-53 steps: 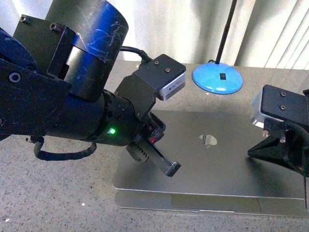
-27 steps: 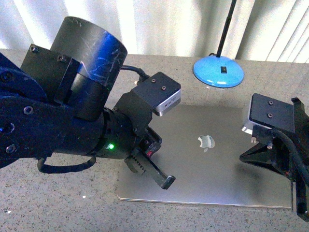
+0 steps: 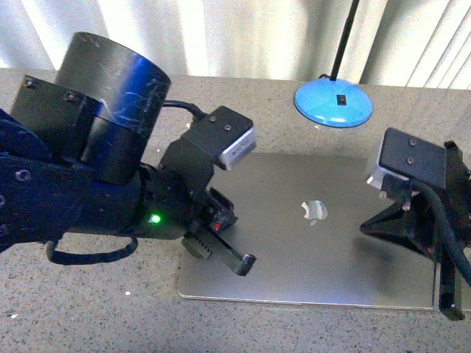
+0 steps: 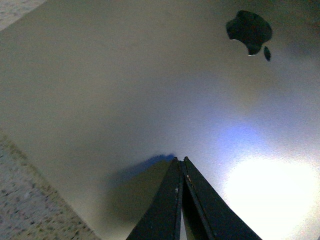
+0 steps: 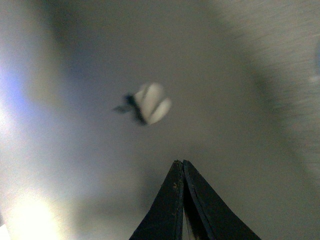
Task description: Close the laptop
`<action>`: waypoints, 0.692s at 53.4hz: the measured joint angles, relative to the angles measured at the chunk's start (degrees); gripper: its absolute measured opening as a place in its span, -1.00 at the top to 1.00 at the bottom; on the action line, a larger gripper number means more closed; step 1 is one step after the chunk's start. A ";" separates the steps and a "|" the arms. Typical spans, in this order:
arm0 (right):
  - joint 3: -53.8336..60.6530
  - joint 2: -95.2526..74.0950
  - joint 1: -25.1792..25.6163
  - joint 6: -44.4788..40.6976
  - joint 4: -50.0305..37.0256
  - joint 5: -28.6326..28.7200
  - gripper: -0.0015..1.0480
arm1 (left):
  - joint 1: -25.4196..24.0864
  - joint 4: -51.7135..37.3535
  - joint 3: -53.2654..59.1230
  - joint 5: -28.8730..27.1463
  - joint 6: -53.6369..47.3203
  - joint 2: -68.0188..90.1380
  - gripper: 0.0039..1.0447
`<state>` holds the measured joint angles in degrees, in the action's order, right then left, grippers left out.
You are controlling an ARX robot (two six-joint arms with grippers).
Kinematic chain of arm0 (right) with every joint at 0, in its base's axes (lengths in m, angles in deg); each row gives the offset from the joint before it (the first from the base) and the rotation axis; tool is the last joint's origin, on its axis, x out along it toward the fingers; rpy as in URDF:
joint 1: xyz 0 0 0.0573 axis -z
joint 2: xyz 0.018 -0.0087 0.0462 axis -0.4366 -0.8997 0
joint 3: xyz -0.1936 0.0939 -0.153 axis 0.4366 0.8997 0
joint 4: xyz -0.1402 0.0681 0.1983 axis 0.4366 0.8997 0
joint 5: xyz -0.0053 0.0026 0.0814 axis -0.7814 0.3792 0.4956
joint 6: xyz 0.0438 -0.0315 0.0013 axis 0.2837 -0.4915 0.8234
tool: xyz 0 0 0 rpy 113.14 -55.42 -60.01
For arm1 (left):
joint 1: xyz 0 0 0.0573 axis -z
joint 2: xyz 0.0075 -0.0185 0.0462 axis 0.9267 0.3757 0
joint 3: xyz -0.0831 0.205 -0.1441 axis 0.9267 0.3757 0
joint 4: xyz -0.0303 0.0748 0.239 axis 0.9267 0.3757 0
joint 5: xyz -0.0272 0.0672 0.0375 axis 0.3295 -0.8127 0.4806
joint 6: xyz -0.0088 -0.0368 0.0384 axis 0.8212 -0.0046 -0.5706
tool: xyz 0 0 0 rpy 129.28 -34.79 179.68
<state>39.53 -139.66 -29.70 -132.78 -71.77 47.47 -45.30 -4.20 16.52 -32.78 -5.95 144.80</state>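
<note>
The silver-grey laptop [image 3: 294, 254] lies on the table with its lid down flat, apple logo [image 3: 314, 211] facing up. Its keys and screen are hidden. My left gripper [image 3: 245, 265] is shut and empty, its tip at the lid's front left part. My right gripper [image 3: 364, 228] is shut and empty, its tip over the lid right of the logo. The left wrist view shows the lid [image 4: 125, 90], the logo [image 4: 250, 31] and the shut left gripper [image 4: 180, 160] just over the lid. The right wrist view shows the blurred lid [image 5: 225, 100] and the shut right gripper [image 5: 179, 162].
A blue lamp base [image 3: 333, 103] with a thin black pole [image 3: 344, 37] stands behind the laptop. The speckled stone tabletop [image 3: 88, 309] extends to the front left. Pale curtains [image 3: 243, 37] hang behind the table.
The lid has gone from slightly ajar, with the base showing under it, to flat on the base. Both grippers have come lower with it and stay shut.
</note>
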 joint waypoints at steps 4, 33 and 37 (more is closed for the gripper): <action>-0.02 3.32 0.37 5.35 -6.03 -3.13 0.86 | -2.86 -6.25 1.11 -3.43 6.34 -4.37 0.90; 20.20 12.46 0.57 46.05 -55.32 -32.76 0.94 | -9.99 -39.58 20.72 -29.53 10.69 -20.22 0.94; 23.78 15.89 0.61 47.15 -54.31 -31.63 0.94 | -11.32 -39.50 25.18 -27.76 10.43 -23.69 0.94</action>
<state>63.31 -123.77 -29.09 -85.63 -126.08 15.84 -56.62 -43.70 41.70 -60.54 4.47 121.11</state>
